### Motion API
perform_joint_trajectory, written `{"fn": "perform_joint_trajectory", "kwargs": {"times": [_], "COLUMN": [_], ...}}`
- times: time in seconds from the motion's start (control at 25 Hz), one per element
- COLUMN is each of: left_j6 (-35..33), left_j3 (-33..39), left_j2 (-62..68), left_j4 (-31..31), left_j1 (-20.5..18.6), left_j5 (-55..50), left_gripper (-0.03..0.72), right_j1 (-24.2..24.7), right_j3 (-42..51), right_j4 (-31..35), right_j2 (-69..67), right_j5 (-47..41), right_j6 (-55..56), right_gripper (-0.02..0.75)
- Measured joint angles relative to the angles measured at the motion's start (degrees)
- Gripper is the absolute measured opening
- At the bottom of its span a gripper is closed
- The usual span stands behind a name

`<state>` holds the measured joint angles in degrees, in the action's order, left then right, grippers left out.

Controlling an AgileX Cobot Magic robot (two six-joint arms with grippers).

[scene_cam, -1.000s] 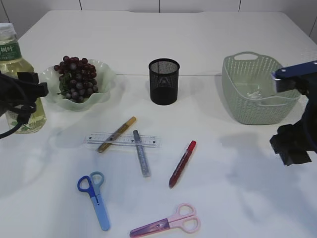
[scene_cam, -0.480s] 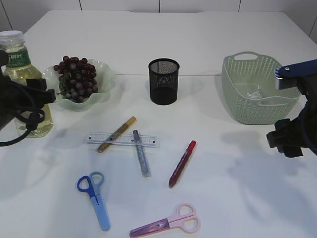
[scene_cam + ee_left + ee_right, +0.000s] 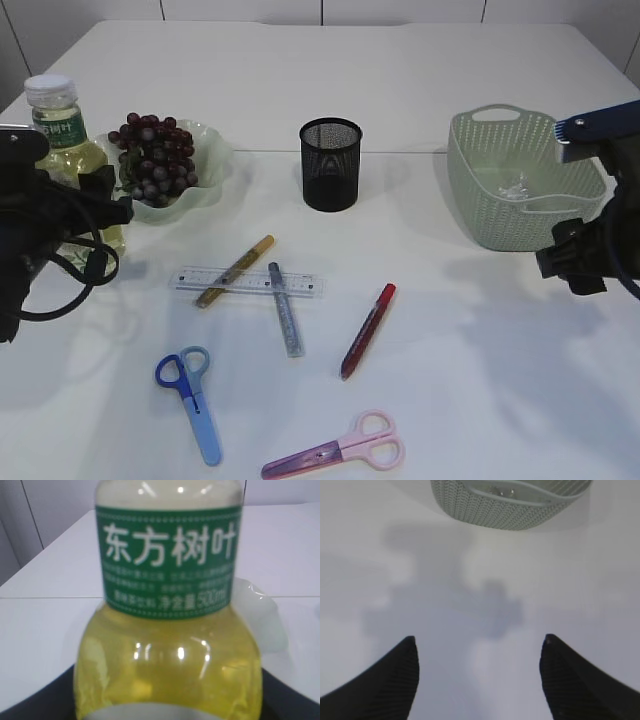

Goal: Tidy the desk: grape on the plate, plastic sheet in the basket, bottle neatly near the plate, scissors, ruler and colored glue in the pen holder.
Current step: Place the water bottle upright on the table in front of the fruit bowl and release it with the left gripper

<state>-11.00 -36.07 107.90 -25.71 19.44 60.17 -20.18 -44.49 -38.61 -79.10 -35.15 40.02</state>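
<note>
Evidently the step in hand was the bottle; the left pincer [image 3: 95, 205] stood clamped around the bottle [image 3: 70, 150] of yellow liquid, which filled the left wrist view, green label upright, and sat just beside the left rim of the plate [image 3: 205, 190]; whether its base touched the worktop [image 3: 450, 400] I could not tell. The grape [image 3: 152, 158] bunch lay on the plate, and a clear plastic sheet [image 3: 517, 187] seemed to lie in the basket [image 3: 480, 215]; the right pincer [image 3: 479, 677] hovered with jaws apart over bare worktop in front of the basket, holding nothing. The next move, as I judged it, called for setting the bottle upright near the plate and letting go without tipping it; then the ruler [image 3: 305, 287], glue sticks and both scissors awaited the pen holder [image 3: 331, 165].
</note>
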Motion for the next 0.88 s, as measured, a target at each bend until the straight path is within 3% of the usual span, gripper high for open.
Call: {"fn": "perform_joint_trajectory", "kwargs": {"times": [0.24,0.88], "left_j6": [2.47,3.4], "left_j3": [0.0,-4.62], "left_j2": [3.47,10.69], "left_j4": [1.49,2.98], "left_j1": [0.0,0.0], "left_j5": [0.76,4.02], "left_gripper": [0.447,0.447], "right_j1": [0.0,0.0], "right_j3": [0.0,0.0], "right_j4": [-3.37,-5.01], "right_j2": [0.0,0.0], "right_j5": [0.19,0.32], "right_j6": [2.66,3.17], "right_gripper": [0.584,0.584]}}
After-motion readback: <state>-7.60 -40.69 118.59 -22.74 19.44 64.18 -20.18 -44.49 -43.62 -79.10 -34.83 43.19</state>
